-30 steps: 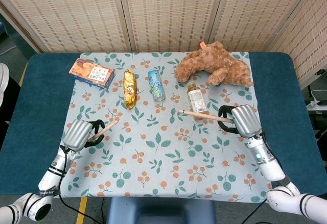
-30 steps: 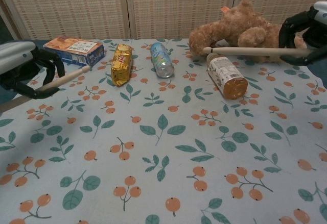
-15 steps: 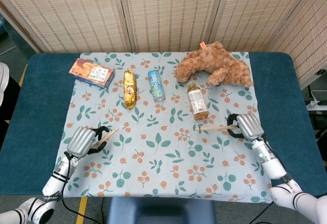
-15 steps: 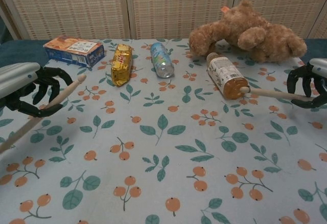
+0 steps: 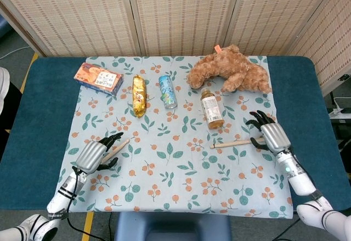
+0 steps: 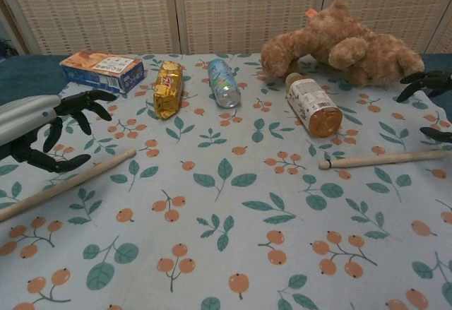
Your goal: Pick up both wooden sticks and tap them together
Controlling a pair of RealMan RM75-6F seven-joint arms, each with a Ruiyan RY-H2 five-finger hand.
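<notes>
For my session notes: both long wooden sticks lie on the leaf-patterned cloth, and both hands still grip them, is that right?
Not quite. Both long wooden sticks do lie on the leaf-patterned cloth, but neither is gripped: the chest view shows the left hand and right hand with fingers spread, off the sticks.

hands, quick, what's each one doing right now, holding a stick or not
Left hand: open, fingers spread, holding nothing; its wooden stick lies on the cloth.
Right hand: open, fingers spread, holding nothing; its stick lies on the cloth.
</notes>
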